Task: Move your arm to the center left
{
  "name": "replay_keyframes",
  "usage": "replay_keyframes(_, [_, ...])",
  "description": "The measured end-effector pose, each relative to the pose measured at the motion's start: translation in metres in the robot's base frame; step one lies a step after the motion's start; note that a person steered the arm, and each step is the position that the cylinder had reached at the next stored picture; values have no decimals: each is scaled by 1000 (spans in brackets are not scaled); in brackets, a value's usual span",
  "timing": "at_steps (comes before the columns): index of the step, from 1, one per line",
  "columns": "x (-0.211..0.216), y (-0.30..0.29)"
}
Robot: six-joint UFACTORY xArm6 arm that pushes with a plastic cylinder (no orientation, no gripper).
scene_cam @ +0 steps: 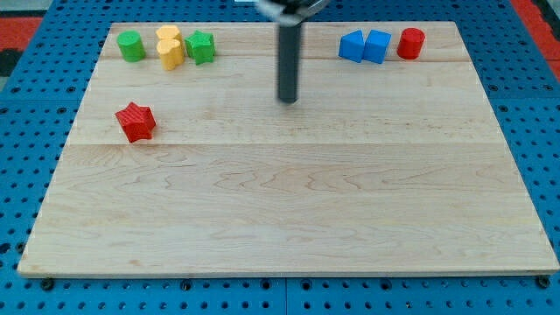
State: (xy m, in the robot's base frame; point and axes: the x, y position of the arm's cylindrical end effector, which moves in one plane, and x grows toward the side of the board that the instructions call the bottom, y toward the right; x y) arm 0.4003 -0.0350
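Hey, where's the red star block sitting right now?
The red star block sits on the wooden board toward the view's left, below the green cylinder and yellow blocks, apart from them and well left of my tip.

Wooden board [289,210] carries eight blocks: red star [135,121] apart, others along top.

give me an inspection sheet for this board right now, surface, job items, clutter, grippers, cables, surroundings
Surface: wooden board, pale, lying flat.
Job's things: my tip sits near the view's top centre, apart from every block; centre left not yet reached.
Clutter: red star at the view's left; green cylinder, two yellow blocks and green block top left; two blue blocks and red cylinder top right.
Grippers: none fitted, rod only.
Cables: nothing seen.
Surroundings: blue perforated base.
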Motion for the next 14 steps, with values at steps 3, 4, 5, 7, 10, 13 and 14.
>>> replay_keyframes(3, [13, -229])
replay_keyframes(4, [13, -229])
replay_keyframes(5, [13, -229])
replay_keyframes(7, [13, -229])
replay_keyframes(10, [13, -229])
replay_keyframes(13, [13, -229])
replay_keyframes(14, [13, -229])
